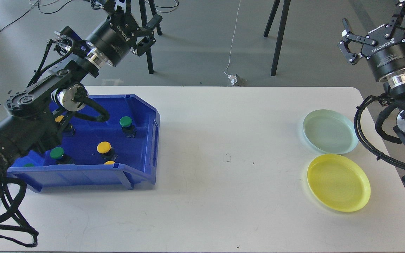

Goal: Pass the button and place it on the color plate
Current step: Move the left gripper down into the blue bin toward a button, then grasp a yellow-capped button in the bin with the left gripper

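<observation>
Several buttons with green or yellow caps lie in the blue bin [146, 140] at the left: a green button [126, 121], a yellow button [103, 147] and another green button [57, 152] show clearly, while others are partly hidden by the bin wall and my left arm. A pale green plate [330, 131] and a yellow plate [338, 182] sit on the table's right side. My left gripper [140, 12] is raised above and behind the bin, open and holding nothing. High past the table's right rear corner, my right gripper [378, 19] is open and holds nothing.
The white table [223, 158] stretches bare between bin and plates. Tripod legs [278, 38] and a cable with a plug [234, 79] stand on the floor behind the table. My right arm's cables [367, 140] hang beside the pale green plate.
</observation>
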